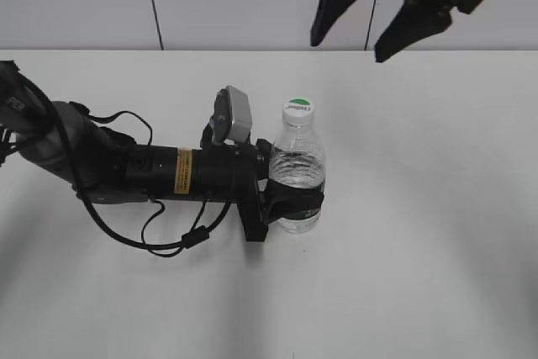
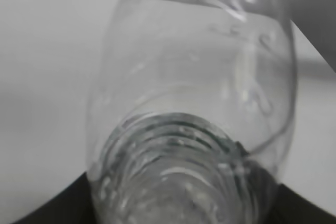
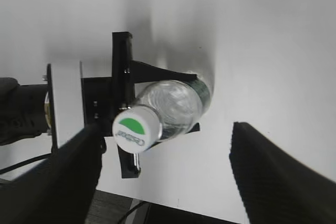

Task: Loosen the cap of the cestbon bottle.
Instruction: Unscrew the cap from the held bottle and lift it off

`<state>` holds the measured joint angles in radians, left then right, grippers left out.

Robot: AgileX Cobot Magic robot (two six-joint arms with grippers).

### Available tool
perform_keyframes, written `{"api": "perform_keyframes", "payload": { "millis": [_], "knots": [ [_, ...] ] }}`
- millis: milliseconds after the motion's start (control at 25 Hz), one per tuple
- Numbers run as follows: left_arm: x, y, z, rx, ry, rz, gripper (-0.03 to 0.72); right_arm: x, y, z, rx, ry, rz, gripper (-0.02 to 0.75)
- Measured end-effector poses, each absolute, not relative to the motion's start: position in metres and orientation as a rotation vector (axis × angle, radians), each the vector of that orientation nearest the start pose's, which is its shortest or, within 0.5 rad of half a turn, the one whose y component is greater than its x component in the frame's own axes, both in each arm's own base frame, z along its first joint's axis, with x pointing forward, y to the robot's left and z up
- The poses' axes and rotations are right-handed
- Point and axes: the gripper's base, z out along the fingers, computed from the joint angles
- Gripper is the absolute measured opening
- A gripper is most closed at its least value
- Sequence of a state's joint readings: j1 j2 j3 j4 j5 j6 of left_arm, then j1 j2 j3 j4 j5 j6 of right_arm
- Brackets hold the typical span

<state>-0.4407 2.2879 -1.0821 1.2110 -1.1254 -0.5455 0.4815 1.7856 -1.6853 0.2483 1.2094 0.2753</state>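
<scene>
From the exterior camera I get bright, even light with the white desk [image 1: 420,275] close to washed out; soft grey shadows pool toward its near edge and left corner, and the picture is sharp. The cestbon bottle [image 1: 298,170] shows small highlights on its clear shoulders. My left wrist camera sits so close to the bottle [image 2: 194,108] that everything is soft and grey, with pale glare streaks on the plastic. In the right wrist view the cap [image 3: 135,129] is fairly crisp, while the right gripper's fingers [image 3: 278,179] are dark blurred masses at the bottom corners.
</scene>
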Motion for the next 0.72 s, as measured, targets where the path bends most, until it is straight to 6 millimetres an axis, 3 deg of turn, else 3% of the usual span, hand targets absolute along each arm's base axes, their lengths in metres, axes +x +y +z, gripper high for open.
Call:
{"api": "perform_keyframes", "payload": {
  "millis": [280,720],
  "knots": [
    [0.317,-0.235,0.072,1.266,1.517,-1.106,0.369,0.331,0.228,0.308,-0.299,2.892,0.500,0.583],
    [0.317,-0.235,0.072,1.267,1.516,-1.108,0.369,0.329,0.247,0.286,-0.359,2.937,0.414,0.553]
  ]
}}
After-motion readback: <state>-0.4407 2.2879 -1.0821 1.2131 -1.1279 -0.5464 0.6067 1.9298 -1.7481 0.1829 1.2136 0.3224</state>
